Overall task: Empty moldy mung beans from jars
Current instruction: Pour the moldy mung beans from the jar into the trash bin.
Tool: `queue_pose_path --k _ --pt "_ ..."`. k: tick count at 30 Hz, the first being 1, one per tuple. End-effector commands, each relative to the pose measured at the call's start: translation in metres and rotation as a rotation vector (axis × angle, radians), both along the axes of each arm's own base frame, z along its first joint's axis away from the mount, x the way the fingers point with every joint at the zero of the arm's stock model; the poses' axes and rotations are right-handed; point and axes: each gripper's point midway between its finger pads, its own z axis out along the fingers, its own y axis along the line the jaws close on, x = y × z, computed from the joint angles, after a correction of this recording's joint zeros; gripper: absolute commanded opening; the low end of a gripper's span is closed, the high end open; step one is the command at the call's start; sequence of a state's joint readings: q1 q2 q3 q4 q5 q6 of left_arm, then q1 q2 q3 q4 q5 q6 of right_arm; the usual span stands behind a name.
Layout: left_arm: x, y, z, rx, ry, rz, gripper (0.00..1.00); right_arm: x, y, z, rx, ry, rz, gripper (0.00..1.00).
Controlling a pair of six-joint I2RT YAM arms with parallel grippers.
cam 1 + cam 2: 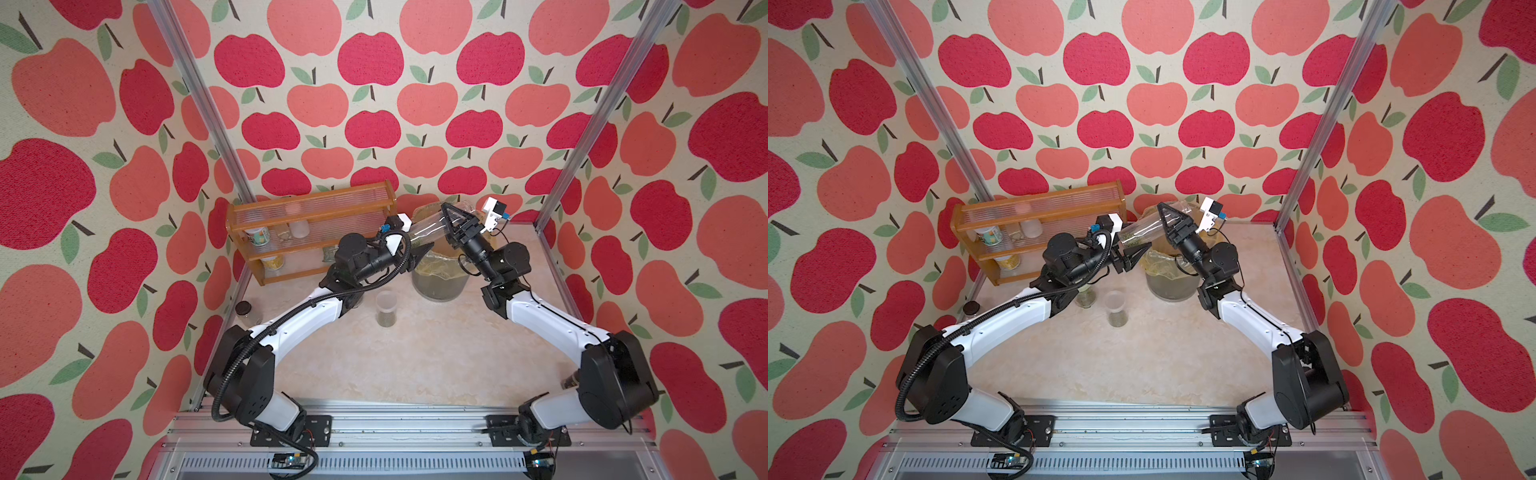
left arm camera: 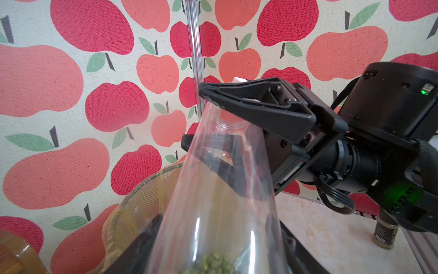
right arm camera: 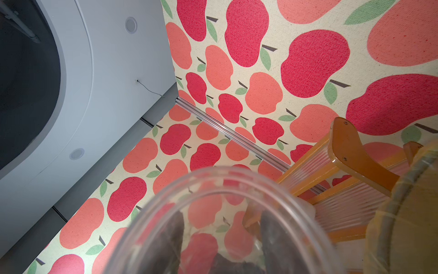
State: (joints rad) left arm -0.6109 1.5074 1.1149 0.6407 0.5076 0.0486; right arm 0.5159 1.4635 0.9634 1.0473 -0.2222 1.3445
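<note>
In a top view a tall clear tube [image 1: 1144, 230] hangs tilted above the table [image 1: 1142, 365], its higher end toward the back wall. Mung beans [image 1: 1130, 243] lie heaped in its lower end. The right end effector [image 1: 1166, 218] is clamped across the tube's upper part. The left end effector [image 1: 1136, 253] sits at the lower end; whether its fingers press the tube cannot be told. Beneath stands a bin [image 1: 1173, 289] lined with a yellowish bag. Nearer, a short jar [image 1: 1116, 305] stands upright with a shallow layer of beans. Beside it, a squat jar [image 1: 1086, 297] shows partly under the left arm. A wooden rack [image 1: 1040, 196] stands at the back left, and a dark-capped jar [image 1: 971, 308] at the table's left edge
</note>
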Motion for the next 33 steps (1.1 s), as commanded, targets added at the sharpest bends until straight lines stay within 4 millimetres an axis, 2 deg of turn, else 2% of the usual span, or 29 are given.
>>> queue_pose_path --k 1,11,24,33 --pt "-0.002 0.001 0.027 -0.045 -0.061 -0.014 0.70 -0.003 0.003 0.011 0.036 -0.029 0.024 0.50" --pt "0.004 -0.001 0.023 -0.038 -0.045 -0.024 0.67 -0.003 0.006 0.017 0.045 -0.041 0.038 0.50" --pt "0.009 -0.002 0.022 -0.056 -0.044 -0.030 0.66 0.001 0.007 0.013 0.068 -0.031 0.042 0.50" --pt "0.010 -0.003 0.023 -0.085 -0.051 -0.052 0.59 0.003 0.008 0.011 0.072 -0.027 0.045 0.50"
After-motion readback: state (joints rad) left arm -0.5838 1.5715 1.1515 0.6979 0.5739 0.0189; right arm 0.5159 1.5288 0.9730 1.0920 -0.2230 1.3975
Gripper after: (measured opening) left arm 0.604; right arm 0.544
